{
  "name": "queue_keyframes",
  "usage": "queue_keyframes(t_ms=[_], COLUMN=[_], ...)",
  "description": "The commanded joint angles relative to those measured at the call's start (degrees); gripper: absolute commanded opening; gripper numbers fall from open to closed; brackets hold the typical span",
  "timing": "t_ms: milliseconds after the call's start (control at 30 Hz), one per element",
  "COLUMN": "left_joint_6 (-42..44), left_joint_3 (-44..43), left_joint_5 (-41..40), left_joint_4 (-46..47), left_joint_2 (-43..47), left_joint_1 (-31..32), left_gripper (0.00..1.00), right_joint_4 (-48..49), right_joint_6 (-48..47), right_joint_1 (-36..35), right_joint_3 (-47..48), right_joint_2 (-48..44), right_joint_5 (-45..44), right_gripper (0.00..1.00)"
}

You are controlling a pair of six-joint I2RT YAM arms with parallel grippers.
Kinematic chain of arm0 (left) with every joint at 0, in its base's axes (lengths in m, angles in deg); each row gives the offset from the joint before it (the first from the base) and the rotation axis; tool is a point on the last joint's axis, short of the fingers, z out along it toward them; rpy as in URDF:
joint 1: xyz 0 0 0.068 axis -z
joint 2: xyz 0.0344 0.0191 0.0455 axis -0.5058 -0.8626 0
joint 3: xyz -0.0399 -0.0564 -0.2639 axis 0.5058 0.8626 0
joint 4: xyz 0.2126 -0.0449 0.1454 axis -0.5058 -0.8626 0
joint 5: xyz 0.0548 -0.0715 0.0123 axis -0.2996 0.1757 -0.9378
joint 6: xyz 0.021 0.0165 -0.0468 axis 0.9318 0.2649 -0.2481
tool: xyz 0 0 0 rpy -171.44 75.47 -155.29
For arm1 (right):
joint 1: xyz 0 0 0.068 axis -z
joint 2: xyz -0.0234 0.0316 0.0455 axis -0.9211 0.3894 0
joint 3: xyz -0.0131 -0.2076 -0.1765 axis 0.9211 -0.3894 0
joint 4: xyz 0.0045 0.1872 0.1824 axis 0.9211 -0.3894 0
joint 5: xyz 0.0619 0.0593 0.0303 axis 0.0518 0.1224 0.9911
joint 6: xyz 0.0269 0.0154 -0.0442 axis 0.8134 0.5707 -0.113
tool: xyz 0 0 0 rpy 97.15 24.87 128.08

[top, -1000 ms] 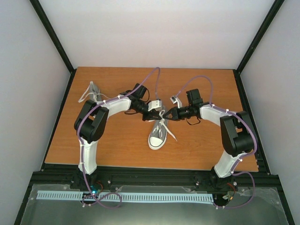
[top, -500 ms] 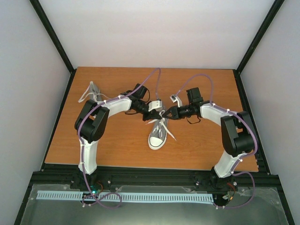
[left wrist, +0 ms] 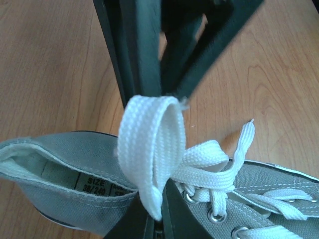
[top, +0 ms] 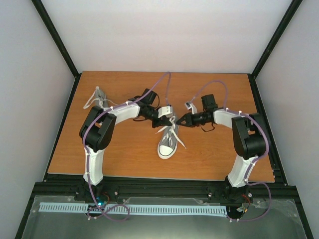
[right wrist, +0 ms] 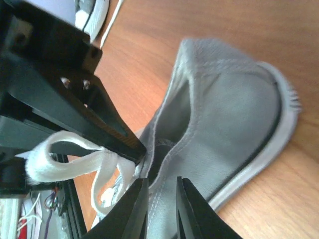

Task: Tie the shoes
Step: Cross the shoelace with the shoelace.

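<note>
One grey shoe (top: 168, 144) with a white toe cap lies mid-table, toe toward me. Its heel end shows in the left wrist view as grey canvas (left wrist: 65, 174). My left gripper (top: 168, 121) is over the shoe's opening, shut on a loop of white lace (left wrist: 149, 139) that stands up from the eyelets. My right gripper (top: 180, 121) faces it from the right. Its jaws (right wrist: 161, 179) stand a little apart, with nothing between them, just above the shoe's collar (right wrist: 224, 109). The held lace loop (right wrist: 60, 162) shows beside them. The other shoe (top: 98, 97) lies at the far left.
The wooden table (top: 214, 154) is edged by a black frame (top: 159, 181) at the near side. White walls close it in on three sides. Purple cables arch over both arms behind the shoe.
My left gripper has shut on the lace loop. My right gripper has let go, its jaws now slightly apart, and its hand has drawn back a little to the right.
</note>
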Motion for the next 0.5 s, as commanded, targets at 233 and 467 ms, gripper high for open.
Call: queue_keyframes(t_ms=[233, 467], left_joint_6=[0.1, -0.08], left_joint_3=[-1.73, -1.82], left_joint_5=[0.42, 0.5], left_joint_4=[1.18, 1.29], left_joint_2=[-0.41, -0.53], left_joint_1=[0.28, 0.28], left_gripper=[0.01, 0.01], right_joint_4=[5.54, 6.0], right_joint_6=[-0.76, 0.03], right_joint_1=[-4.35, -4.85], right_joint_3=[-0.88, -0.63], right_joint_2=[1.72, 2.79], right_joint_5=[4.9, 3.5], right_gripper=[0.23, 0.25])
